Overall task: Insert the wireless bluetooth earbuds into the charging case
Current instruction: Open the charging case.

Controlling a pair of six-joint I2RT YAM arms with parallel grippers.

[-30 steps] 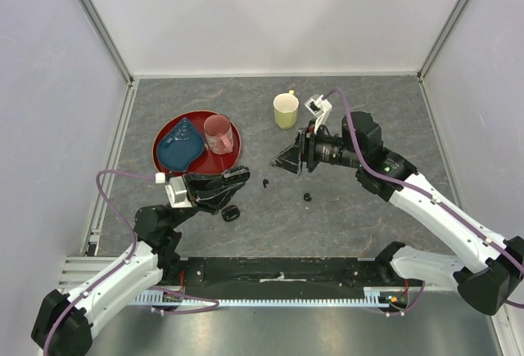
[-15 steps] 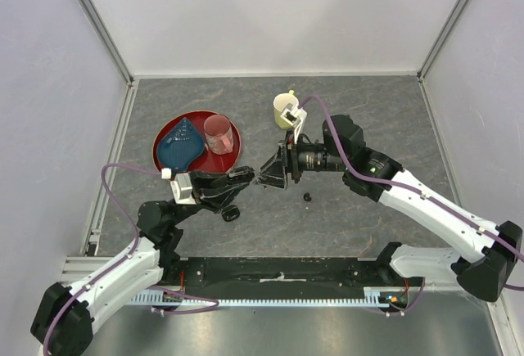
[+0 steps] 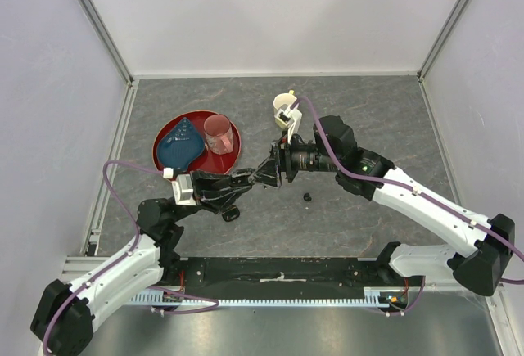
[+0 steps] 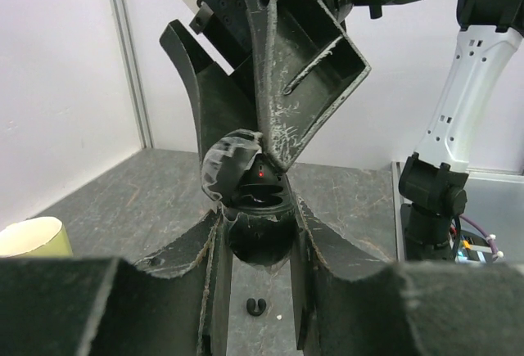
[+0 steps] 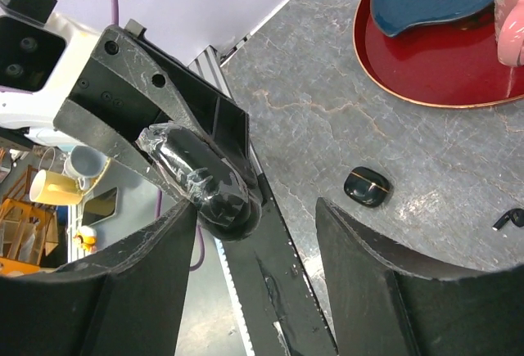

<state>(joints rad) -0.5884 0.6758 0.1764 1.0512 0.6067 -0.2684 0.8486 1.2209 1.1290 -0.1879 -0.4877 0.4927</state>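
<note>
Charging case (image 4: 255, 237) glossy black plastic; table (image 3: 393, 110) matt grey.

Robot lab test cell, not home. White panel walls (image 3: 270, 12) at 9, 12, 3 o'clock, alu frame posts (image 3: 98, 24) in far corners. Grey stone-look tabletop (image 3: 368, 110). Black mounting rail (image 3: 278, 274) along 6 o'clock edge.

Desk (image 3: 368, 102): grey marble pattern with pale veins. Plate (image 3: 160, 139) red, dish (image 3: 182, 145) dark blue, cup (image 3: 218, 132) pink — mug (image 4: 29, 237) pale yellow. Charging case (image 4: 255, 237) glossy black with 1 red light inside; loose earbud (image 3: 308, 197) black.
</note>
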